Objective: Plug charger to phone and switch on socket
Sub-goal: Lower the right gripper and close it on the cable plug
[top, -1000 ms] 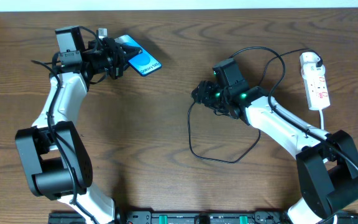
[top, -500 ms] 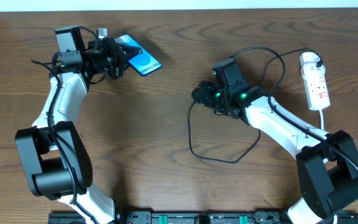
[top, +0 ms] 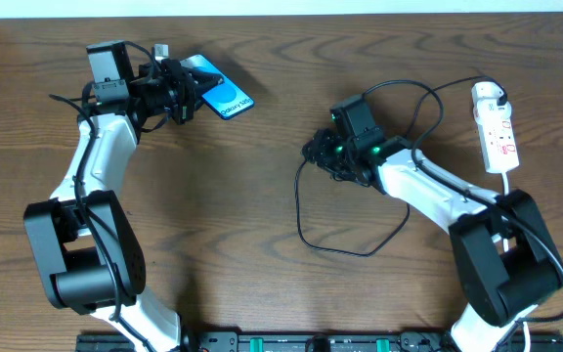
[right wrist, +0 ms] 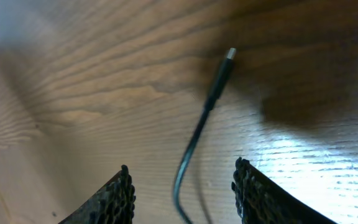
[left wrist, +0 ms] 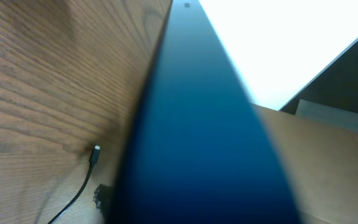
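Left gripper [top: 190, 96] clamps the phone [top: 228, 98]; right gripper [right wrist: 182, 169] straddles the charger [right wrist: 213, 87], spread wide.

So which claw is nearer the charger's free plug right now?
Right. The right claw hangs open right at the plug, straddling the cable. The left claw is far across the table, shut on the phone.

The phone [top: 221, 96] in the left gripper [top: 190, 95] showed a bright blue screen with white lettering and a black frame. Between the black, stippled fingers [right wrist: 117, 199] of the right gripper [right wrist: 182, 175] ran the black charger [right wrist: 211, 93], silver at its tip. Well to the right of that gripper lay the white socket [top: 497, 132] with red markings. The table [top: 262, 293] was brown woodgrain.
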Robot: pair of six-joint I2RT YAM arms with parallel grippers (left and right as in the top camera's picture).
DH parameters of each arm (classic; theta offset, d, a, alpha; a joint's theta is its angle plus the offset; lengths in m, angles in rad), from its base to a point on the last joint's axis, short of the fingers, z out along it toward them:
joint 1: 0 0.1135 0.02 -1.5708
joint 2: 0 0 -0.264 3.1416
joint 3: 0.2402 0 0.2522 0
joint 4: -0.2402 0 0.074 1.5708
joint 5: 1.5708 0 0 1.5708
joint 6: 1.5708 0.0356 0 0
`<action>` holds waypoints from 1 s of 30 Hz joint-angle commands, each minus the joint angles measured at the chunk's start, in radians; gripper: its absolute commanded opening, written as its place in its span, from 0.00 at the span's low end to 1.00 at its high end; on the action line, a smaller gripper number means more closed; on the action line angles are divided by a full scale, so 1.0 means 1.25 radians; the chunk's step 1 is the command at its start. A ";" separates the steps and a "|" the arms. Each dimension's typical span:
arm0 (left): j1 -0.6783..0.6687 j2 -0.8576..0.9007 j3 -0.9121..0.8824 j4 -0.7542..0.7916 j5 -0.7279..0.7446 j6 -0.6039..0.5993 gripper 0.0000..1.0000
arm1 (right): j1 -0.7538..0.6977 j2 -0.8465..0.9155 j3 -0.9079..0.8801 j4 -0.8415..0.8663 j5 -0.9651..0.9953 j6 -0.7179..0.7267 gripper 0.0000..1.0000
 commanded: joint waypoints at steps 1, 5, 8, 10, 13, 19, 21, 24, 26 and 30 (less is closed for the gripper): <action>0.002 -0.010 0.005 0.001 0.031 0.011 0.07 | 0.002 0.002 0.004 0.023 0.003 0.014 0.52; 0.002 -0.010 0.005 0.001 0.031 0.011 0.07 | -0.003 0.007 0.005 0.045 0.003 0.014 0.52; 0.002 -0.010 0.005 0.001 0.031 0.011 0.07 | -0.016 0.031 0.020 0.049 -0.030 0.013 0.52; 0.002 -0.010 0.005 0.001 0.031 0.011 0.07 | -0.024 0.063 0.048 0.041 -0.066 0.006 0.52; 0.002 -0.010 0.005 0.001 0.031 0.010 0.07 | -0.030 0.114 0.102 0.013 -0.101 -0.002 0.52; 0.002 -0.010 0.005 0.001 0.031 0.010 0.07 | -0.029 0.183 0.177 -0.046 -0.108 -0.008 0.49; 0.002 -0.010 0.005 0.001 0.031 0.010 0.07 | -0.029 0.187 0.177 -0.050 -0.107 -0.008 0.48; 0.002 -0.010 0.005 0.001 0.031 0.010 0.07 | -0.029 0.188 0.176 -0.050 -0.107 -0.008 0.46; 0.002 -0.010 0.005 0.001 0.031 0.010 0.07 | -0.027 0.191 0.176 -0.049 -0.105 -0.008 0.45; 0.002 -0.010 0.005 0.001 0.031 0.010 0.07 | -0.020 0.212 0.176 -0.049 -0.104 -0.008 0.41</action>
